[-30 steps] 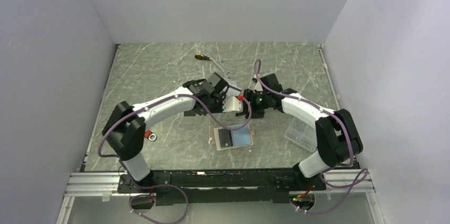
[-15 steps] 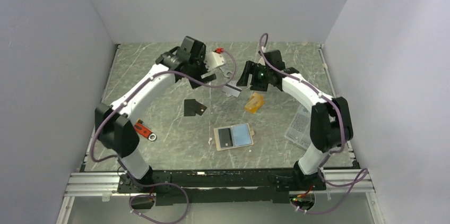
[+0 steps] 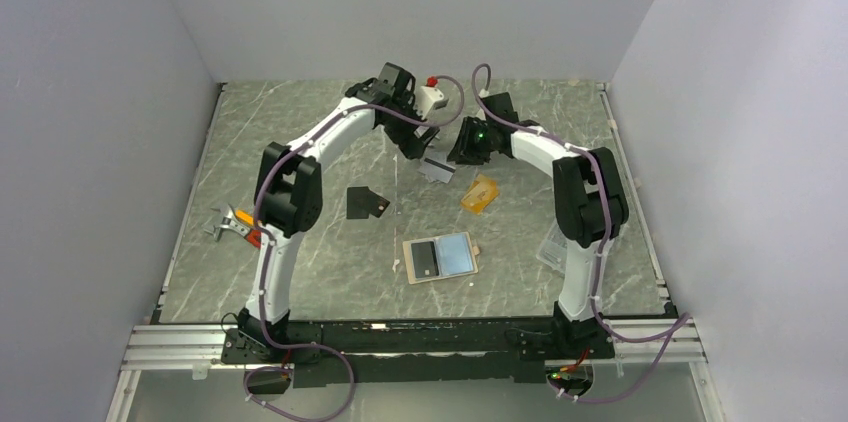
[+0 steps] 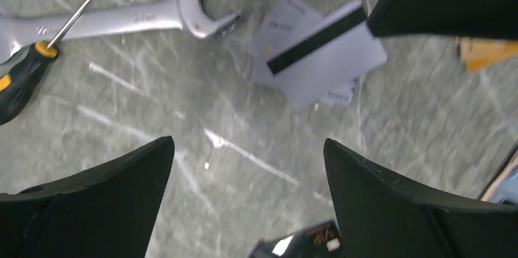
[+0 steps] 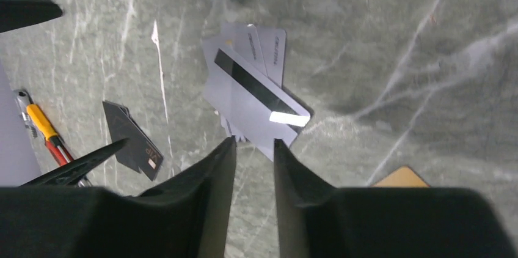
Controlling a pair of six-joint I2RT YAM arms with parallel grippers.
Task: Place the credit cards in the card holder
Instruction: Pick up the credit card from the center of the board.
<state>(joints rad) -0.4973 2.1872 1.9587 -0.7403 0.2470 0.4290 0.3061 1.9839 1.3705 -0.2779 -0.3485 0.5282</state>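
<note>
While both arms are stretched out to the far part of the bench [image 3: 300,142], most of the job is not yet done. The wallet [image 3: 441,258] is laid open and flat on the near part of the bench, well apart from both claws. A dark card [image 3: 424,260] seems to be tucked into its left half, but it is too small to be sure of. A blue panel is seen on its right half. The silver cards [image 5: 253,99] are piled loosely on the bench, and the top one is turned so that its black stripe is shown. The right claw [image 5: 252,143] is held at one edge of that pile. Its two fingers are brought close together with only a thin gap left, and nothing is seen clamped between them. The left claw [image 4: 245,148] is held over bare bench beside the pile, with its fingers spread wide apart and nothing in it. A wrench [image 4: 153,16] and a screwdriver [image 4: 24,68] are laid just past the pile and are not needed. The orange card [image 3: 480,192] is laid near the silver pile, toward the wallet. Two black cards are laid off to the left, apart from the others. So it is judged that the silver cards, the orange card and the black cards have yet to be picked up, carried over and slid into the wallet.
</note>
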